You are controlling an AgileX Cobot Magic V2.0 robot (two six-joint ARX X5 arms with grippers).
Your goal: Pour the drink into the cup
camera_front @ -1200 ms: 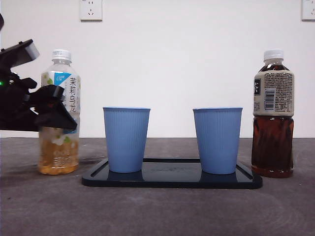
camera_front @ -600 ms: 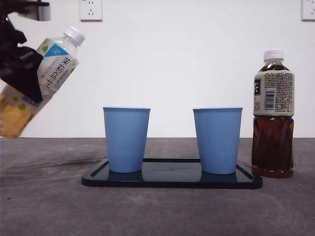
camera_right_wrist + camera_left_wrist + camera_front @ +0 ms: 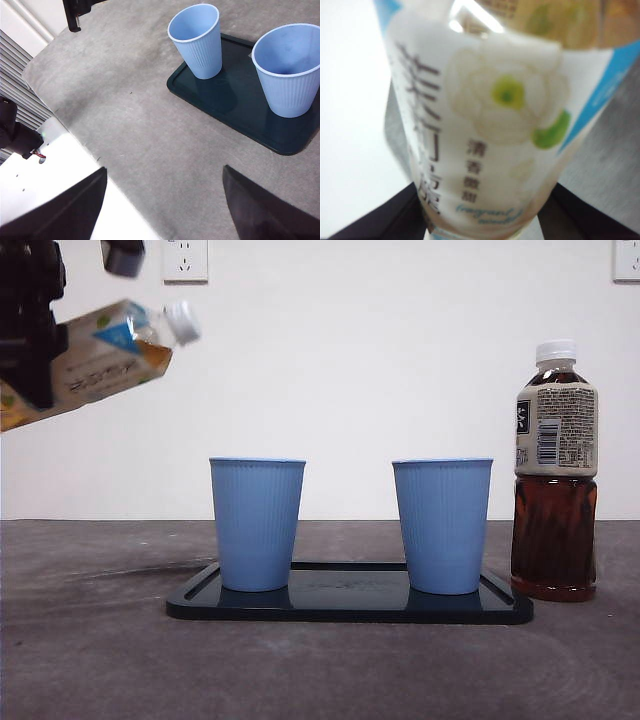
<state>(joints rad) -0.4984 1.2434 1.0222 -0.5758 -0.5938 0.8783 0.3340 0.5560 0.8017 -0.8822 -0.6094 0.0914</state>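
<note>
My left gripper (image 3: 30, 335) is shut on a pale jasmine tea bottle (image 3: 100, 360) and holds it high at the far left of the front view. The bottle is tilted nearly level, its white cap on and pointing right, up and left of the left blue cup (image 3: 257, 525). In the left wrist view the bottle's label (image 3: 495, 125) fills the picture between the jaws of my left gripper (image 3: 485, 222). A second blue cup (image 3: 442, 527) stands to the right on the same dark tray (image 3: 350, 608). My right gripper (image 3: 162, 200) is open and empty above the table, away from both cups (image 3: 196, 42).
A capped bottle of dark tea (image 3: 555, 475) stands upright on the table right of the tray. The right wrist view shows the tray (image 3: 235, 105) and the table's edge with a white surface (image 3: 60, 200) beyond it.
The jasmine tea bottle has gone from standing on the table to lifted high and tilted further, now nearly level with its cap toward the right. Cups and dark bottle have not moved.
</note>
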